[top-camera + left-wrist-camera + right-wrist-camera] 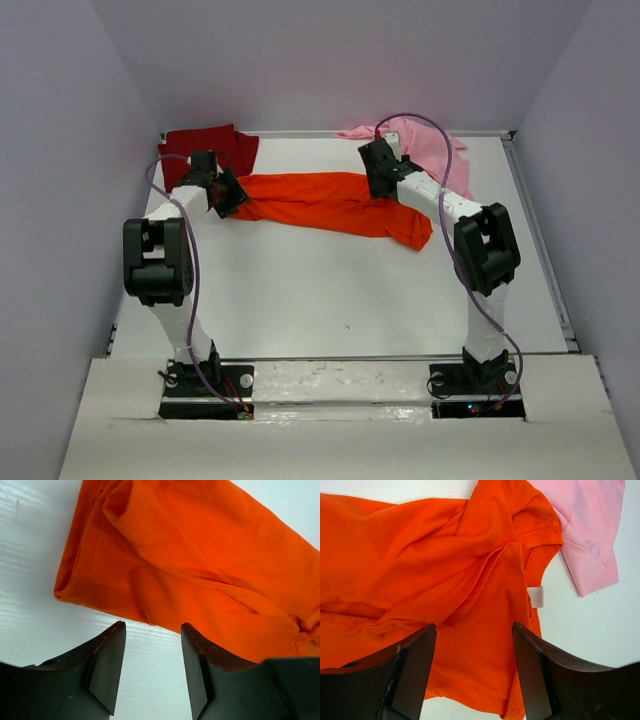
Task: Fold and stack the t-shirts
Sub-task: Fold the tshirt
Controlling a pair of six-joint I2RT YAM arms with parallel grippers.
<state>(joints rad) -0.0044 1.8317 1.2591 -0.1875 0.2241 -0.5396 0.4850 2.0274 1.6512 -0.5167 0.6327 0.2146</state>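
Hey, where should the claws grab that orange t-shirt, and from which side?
Probably its two ends, from above: the orange t-shirt lies bunched in a long band flat on the table. The left claw takes the rolled left edge, the right claw the collar end.

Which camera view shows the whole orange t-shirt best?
The top external view: the orange t-shirt lies crumpled end to end, between the dark red t-shirt and the pink t-shirt. The left wrist view shows only one bunched end; the right wrist view only its collar and white label.
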